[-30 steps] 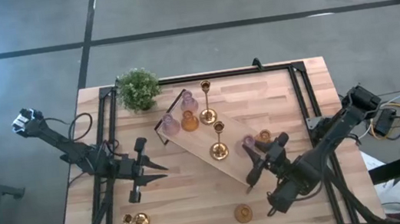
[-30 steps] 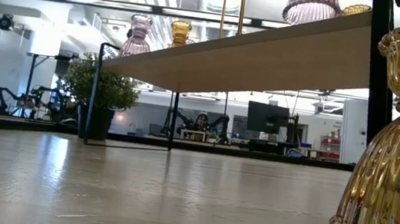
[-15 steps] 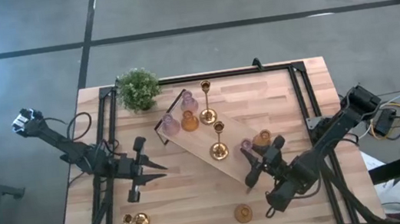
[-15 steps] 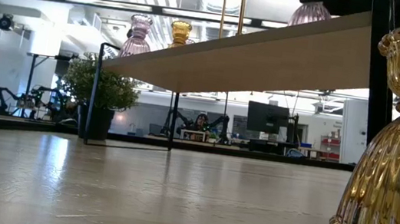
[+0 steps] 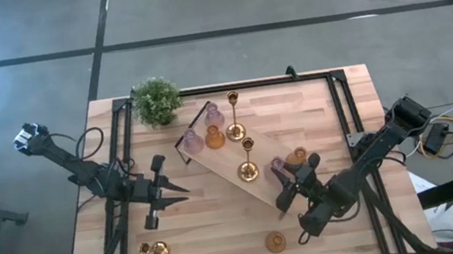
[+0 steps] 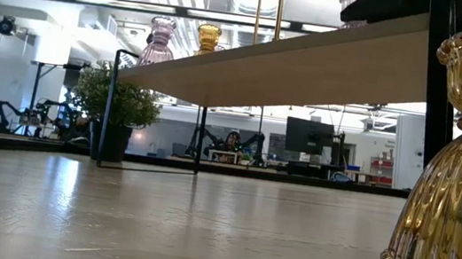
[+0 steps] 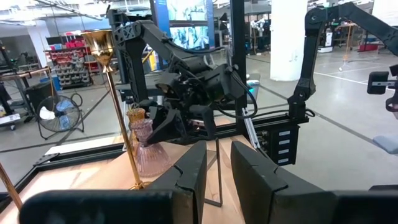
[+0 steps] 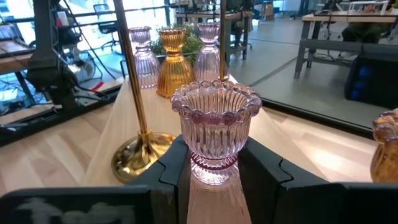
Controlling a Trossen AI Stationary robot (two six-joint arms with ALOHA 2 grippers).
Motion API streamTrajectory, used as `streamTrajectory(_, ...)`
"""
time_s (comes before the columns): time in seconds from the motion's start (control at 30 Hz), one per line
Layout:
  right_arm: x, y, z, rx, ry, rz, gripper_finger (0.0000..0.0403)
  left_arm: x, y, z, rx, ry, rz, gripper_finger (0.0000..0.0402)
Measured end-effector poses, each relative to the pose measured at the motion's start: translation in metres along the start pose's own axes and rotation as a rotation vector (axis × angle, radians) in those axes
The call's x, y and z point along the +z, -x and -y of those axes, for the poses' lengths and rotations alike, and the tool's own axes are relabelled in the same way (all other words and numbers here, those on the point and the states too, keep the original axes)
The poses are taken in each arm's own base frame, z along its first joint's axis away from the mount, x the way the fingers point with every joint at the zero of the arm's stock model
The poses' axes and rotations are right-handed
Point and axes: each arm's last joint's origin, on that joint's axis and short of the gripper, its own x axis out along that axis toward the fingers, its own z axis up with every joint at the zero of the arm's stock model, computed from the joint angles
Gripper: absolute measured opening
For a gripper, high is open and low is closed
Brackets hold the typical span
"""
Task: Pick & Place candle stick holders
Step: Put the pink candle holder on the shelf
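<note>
Since a second ago your right hand has moved down, and its fingers now flank the pale pink holder at one end of the tray. You can see the ribbed glass cup with its beaded rim between the two dark fingers, which sit against its waist; whether they press it is hard to tell. An amber glass holder stands just beside it.

Further along the light-wood tray stand two thin gold stemmed holders on round bases, then an amber and two pink ones. Off the tray on the wooden counter, another amber holder is cut off in the low view, and a gold one lies near your left hand, whose fingers are slightly apart and hold nothing.
</note>
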Motion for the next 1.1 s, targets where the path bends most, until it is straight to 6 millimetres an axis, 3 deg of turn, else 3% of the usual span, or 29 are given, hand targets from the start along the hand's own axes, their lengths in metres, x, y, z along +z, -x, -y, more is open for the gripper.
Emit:
streamTrajectory(0.73,0.0,-0.0048,0.0007,-0.008,0.036,-0.019,0.0097,0.0,0.0,0.0001,-0.001,0.002,0.0,0.0078)
streamTrajectory(1.1,0.0015,-0.0042,-0.0009,-0.001,0.047,-0.026,0.0132,-0.0001,0.0,0.0003,-0.007,0.002,-0.001,0.0078)
